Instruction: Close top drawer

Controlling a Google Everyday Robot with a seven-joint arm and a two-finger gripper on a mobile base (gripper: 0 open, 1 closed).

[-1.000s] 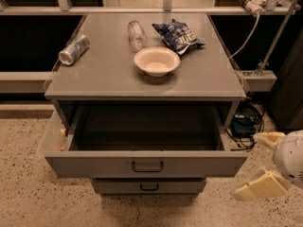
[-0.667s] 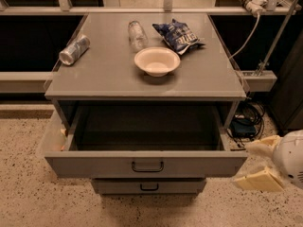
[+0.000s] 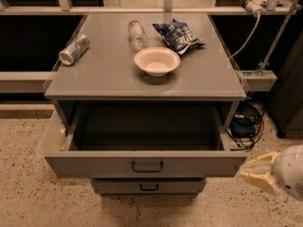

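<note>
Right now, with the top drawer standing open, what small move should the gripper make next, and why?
Probably move the gripper left, in front of the top drawer: it sits just off the front panel's right end, and the drawer is pulled well out, so pushing needs contact first.

Dim warm light, gripper bright lower right

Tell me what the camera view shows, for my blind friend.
The grey top drawer is pulled wide open, its inside dark. The gripper is low on the right, near the drawer's front corner. On top: bowl, can, bottle, blue snack bag.
</note>
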